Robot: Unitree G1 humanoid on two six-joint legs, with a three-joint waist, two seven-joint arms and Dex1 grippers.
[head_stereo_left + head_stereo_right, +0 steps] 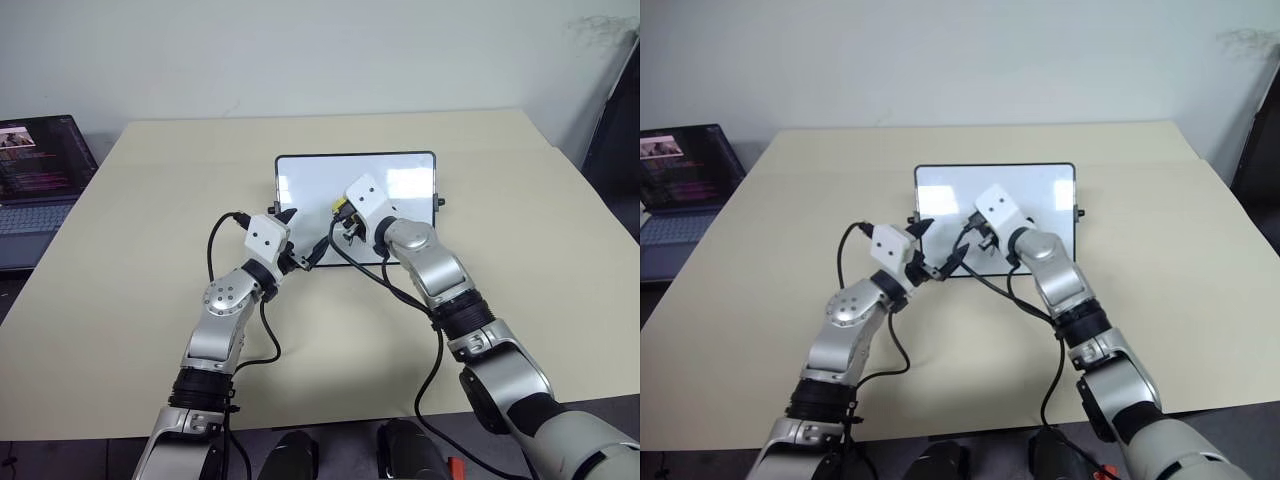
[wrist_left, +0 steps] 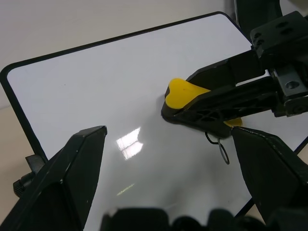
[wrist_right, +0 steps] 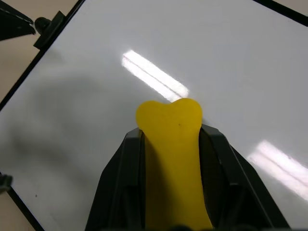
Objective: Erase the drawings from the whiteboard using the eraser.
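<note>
My right gripper (image 3: 171,144) is clamped on the eraser (image 3: 172,144), one black finger on each long side, the yellow rounded end sticking out past the fingertips. In the left wrist view the eraser's dark underside sits against the whiteboard (image 2: 96,96), with one small dark squiggle (image 2: 219,147) on the white surface just beside it. I cannot tell from the head views whether other drawings are on the board; the rest of the surface I can see reads clean, with ceiling light reflections on the gloss.

My left gripper (image 2: 168,159) stands wide and holds nothing. Its two fingers (image 2: 62,183) point across the board toward the right gripper. In the head view it hovers at the board's near left corner (image 1: 290,255), close to the right gripper but apart from it.

The whiteboard (image 1: 310,180) stands tilted up on the table (image 1: 150,200), roughly at the middle and closer to the far edge, its long sides parallel to that edge. A small black knob (image 1: 441,202) shows at its right short side. The eraser is over the near half of the board, about midway between the short sides.

A laptop (image 1: 35,180) with a lit screen sits off the table's left edge.
</note>
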